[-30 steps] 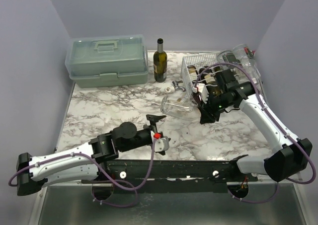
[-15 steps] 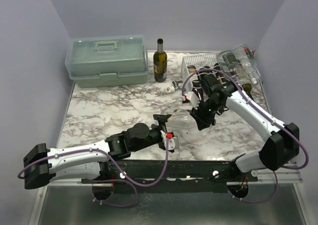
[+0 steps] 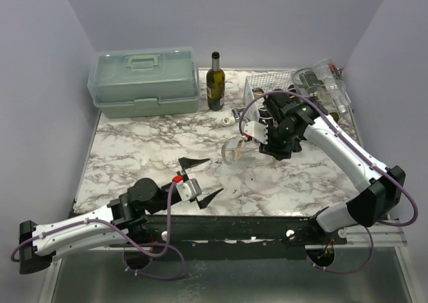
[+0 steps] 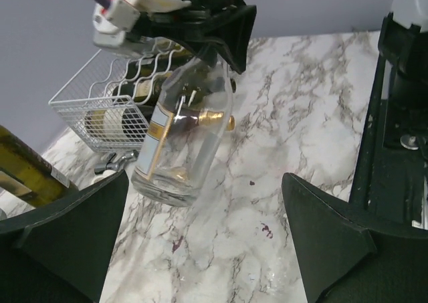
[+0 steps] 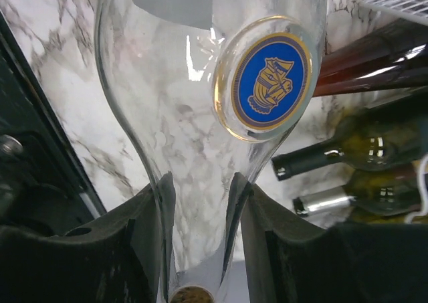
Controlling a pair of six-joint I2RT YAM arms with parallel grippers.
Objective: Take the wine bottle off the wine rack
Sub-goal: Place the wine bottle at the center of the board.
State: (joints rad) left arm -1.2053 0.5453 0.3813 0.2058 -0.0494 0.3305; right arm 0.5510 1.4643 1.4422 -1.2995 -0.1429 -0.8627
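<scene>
While the marble table (image 3: 134, 149) fills most of the scene, the pale green toolbox (image 3: 146, 81) sits at its far left and the white wire wine rack (image 3: 257, 89) stands at its far right. Dark bottles (image 5: 348, 149) lie in the rack's wavy cradles. The right arm reaches in from the near right, and the right gripper (image 3: 267, 142) is clamped on the neck of a clear wine bottle (image 3: 237, 152). This bottle is out of the rack, just to the rack's near left above the marble. It is tilted, with its base pointing left and near; I cannot tell whether the base touches the table. The left arm lies low along the near edge, and the left gripper (image 3: 204, 179) is spread wide and holds nothing, its mouth facing the clear bottle from well apart. An upright dark green bottle (image 3: 215, 82) stands between toolbox and rack. A round blue medallion (image 5: 267, 82) marks the clear bottle's shoulder, and a cork (image 5: 187, 295) plugs its neck.
</scene>
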